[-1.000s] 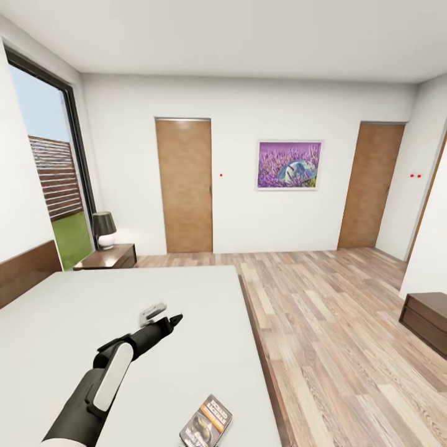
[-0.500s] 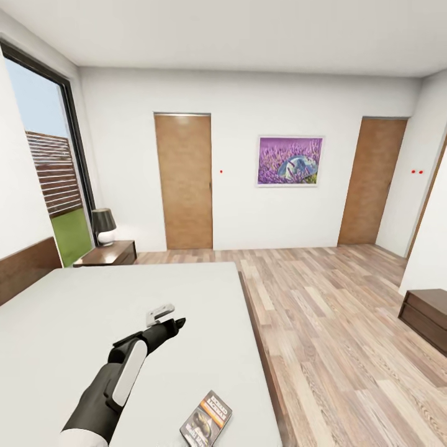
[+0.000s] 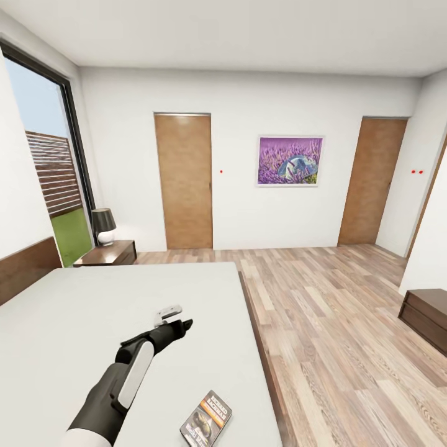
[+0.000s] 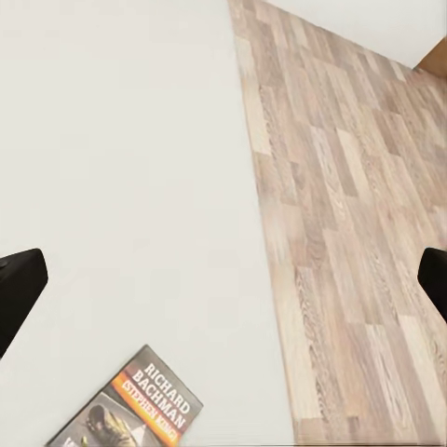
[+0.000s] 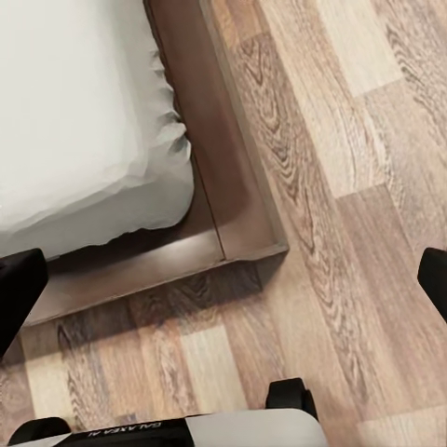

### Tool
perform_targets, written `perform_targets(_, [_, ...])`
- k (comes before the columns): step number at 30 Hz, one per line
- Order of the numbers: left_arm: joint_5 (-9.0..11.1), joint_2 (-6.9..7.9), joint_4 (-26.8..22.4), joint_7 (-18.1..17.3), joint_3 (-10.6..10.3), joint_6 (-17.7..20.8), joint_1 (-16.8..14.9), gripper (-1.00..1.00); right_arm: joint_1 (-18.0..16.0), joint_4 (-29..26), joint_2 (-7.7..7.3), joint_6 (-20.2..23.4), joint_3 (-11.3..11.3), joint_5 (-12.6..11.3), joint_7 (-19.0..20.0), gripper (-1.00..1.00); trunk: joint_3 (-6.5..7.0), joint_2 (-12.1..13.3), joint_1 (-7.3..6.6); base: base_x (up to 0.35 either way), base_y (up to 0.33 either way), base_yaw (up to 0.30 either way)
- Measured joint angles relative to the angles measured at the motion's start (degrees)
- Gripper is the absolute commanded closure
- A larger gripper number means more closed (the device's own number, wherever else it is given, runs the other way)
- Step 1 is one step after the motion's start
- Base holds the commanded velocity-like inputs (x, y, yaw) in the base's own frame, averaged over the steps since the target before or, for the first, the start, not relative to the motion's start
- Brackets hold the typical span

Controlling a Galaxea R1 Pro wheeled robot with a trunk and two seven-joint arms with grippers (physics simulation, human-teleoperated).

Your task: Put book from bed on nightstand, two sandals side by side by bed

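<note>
The book (image 3: 206,419), a dark paperback with an orange band, lies flat on the bed (image 3: 93,310) near the mattress's front right corner. My left gripper (image 3: 177,320) hovers over the mattress, beyond the book and a little to its left. In the left wrist view the left gripper (image 4: 223,279) is open, its fingertips (image 4: 19,289) at the frame's edges, and the book (image 4: 130,407) lies off to one side on the sheet. My right gripper (image 5: 223,279) is open above the bed's corner (image 5: 233,237) and the floor. A nightstand (image 3: 109,254) stands at the bed's far side. The sandals are out of view.
A dark lamp (image 3: 103,226) stands on the nightstand. Wood-plank floor (image 3: 335,323) spreads to the right of the bed. A dark wooden bench (image 3: 426,316) sits at the right wall. Two brown doors (image 3: 184,181) and a purple picture (image 3: 290,161) are on the far wall. My base (image 5: 233,430) is by the bed corner.
My left arm has slid to the right over the mattress, bringing its gripper nearer the bed's right edge. The head view dipped slightly. The book has not moved.
</note>
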Motion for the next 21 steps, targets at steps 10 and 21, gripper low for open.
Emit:
perform_targets(10, [0.1, 0.0, 0.0, 0.0, -0.6, 0.1, 0.0, -1.0, 0.0, 0.0, 0.0, -0.1, 0.0, -1.8, -0.5, -1.0, -0.64, 0.0, 0.0, 0.0, 0.0, 0.0])
perform_targets(21, [0.1, 0.0, 0.1, 0.1, -1.2, 0.2, 0.0, -1.0, 0.0, 0.1, 0.0, -0.1, 0.0, -1.8, -0.5, -1.0, -1.62, 0.0, 0.0, 0.0, 0.0, 0.0])
